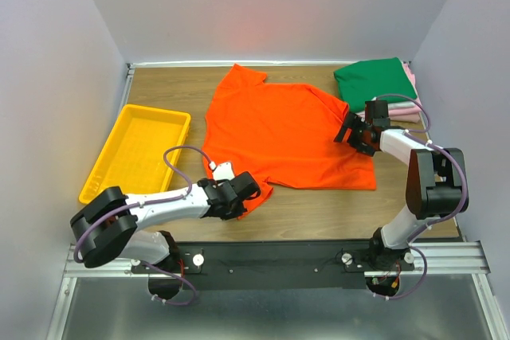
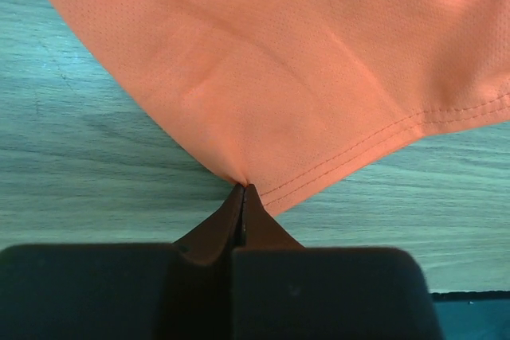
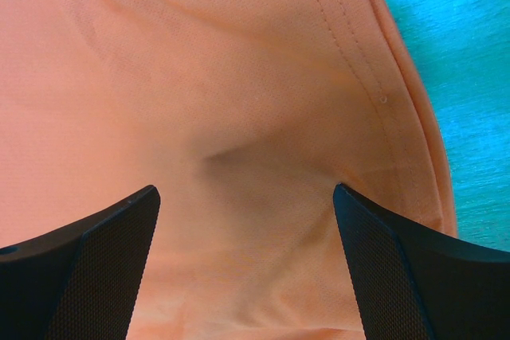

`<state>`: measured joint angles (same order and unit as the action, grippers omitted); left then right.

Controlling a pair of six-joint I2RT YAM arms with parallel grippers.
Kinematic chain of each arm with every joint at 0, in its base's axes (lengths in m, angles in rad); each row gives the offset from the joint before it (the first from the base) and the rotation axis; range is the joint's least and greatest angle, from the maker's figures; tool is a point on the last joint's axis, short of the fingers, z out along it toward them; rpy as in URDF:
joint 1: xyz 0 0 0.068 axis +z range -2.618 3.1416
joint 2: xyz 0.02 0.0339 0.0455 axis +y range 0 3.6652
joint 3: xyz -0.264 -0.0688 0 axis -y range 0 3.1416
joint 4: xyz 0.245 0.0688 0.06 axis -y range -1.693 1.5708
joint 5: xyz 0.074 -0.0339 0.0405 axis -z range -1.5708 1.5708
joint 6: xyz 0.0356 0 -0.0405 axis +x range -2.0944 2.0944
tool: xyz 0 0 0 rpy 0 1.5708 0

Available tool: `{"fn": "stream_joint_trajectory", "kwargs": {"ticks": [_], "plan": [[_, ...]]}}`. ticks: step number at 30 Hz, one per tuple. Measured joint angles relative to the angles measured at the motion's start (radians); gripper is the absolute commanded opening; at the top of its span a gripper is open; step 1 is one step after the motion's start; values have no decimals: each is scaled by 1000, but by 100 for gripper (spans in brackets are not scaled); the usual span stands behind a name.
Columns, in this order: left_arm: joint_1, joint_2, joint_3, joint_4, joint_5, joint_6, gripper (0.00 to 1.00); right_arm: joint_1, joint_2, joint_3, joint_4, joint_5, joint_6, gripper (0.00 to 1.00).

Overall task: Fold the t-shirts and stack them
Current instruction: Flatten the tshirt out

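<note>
A folded green shirt (image 1: 373,79) sits on a pink shirt (image 1: 411,79) at upper right, so that part looks done. The orange shirt (image 1: 287,133) lies spread at centre, still to be folded and stacked. The left gripper (image 2: 243,189) has its jaws pinched shut on the shirt's hem corner. The right gripper (image 3: 247,197) has its jaws wide open over the shirt's right edge, holding nothing. The tabletop (image 1: 335,212) is wooden, with a yellow tray (image 1: 135,149) at left and pale walls (image 1: 263,5) around.

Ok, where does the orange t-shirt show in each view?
Top external: orange t-shirt spread flat across the middle.
Left wrist: fills the upper frame; its corner is pinched in the shut left gripper.
Right wrist: fills most of the frame beneath the open right gripper.
Shared landmark: the wooden table, bare beside the shirt's stitched hem in both wrist views.
</note>
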<state>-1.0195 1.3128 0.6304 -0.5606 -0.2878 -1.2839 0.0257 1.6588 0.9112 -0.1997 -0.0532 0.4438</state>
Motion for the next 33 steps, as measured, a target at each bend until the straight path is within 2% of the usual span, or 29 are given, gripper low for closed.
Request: {"fn": "stream_joint_trajectory", "kwargs": {"ticks": [9, 16, 20, 25, 33], "plan": [[-3, -53, -27, 2, -16, -5, 0, -2, -30, -30, -4, -8, -5, 90], [28, -193, -29, -32, -85, -12, 0, 8, -127, -72, -62, -19, -5, 90], [95, -312, -47, -31, -125, 1, 0, 25, -188, -77, -99, 6, -8, 90], [261, -458, -53, 5, -153, 115, 0, 104, -196, -83, -131, 23, 0, 90], [420, -462, -53, 87, -153, 307, 0, 240, -127, -85, -154, 63, 47, 91]]}}
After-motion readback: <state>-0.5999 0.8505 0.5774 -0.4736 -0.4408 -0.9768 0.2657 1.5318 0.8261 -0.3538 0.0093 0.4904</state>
